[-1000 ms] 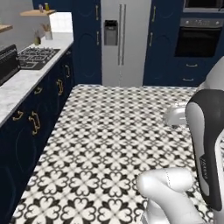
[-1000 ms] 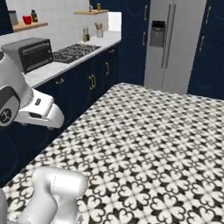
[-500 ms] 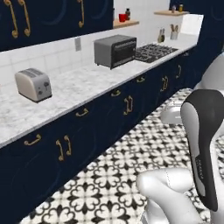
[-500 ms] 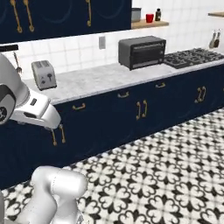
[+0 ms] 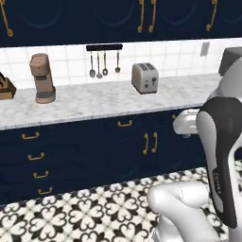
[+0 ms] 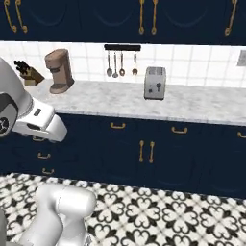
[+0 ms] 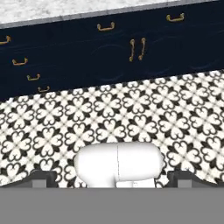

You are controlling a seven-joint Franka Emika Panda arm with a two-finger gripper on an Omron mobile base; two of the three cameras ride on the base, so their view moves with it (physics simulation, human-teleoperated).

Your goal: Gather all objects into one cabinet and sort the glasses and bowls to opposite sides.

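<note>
Navy cupboards and a long marble counter (image 5: 104, 101) now fill our view, and that is the big change. 1 second ago we were looking at a tall fridge across the flowery floor (image 5: 71, 212). Half a second ago we saw a stove and a small oven go by. None of those things moved. Our base turned, so the cameras swung along the wall with it. Now a silver toaster (image 5: 144, 77) sits on the counter at about 1 o'clock in the left base view. A brown coffee machine (image 5: 42, 78) stands at 10 o'clock. 4 utensils hang on a black rail (image 5: 104, 47) between them. High up at 12 o'clock are the dark wall cabinets (image 5: 94, 19) with long curvy brass handles (image 5: 141, 14). We think 1 of these is the cabinet we must fill, but we cannot tell which. We cannot tell yet where the cups and the bowl are. Our gripper (image 7: 113, 178) points down at the floor in the hand view. Its 2 tips are spread wide apart and hold nothing. So we think we are searching, and no sorting has begun.
</note>
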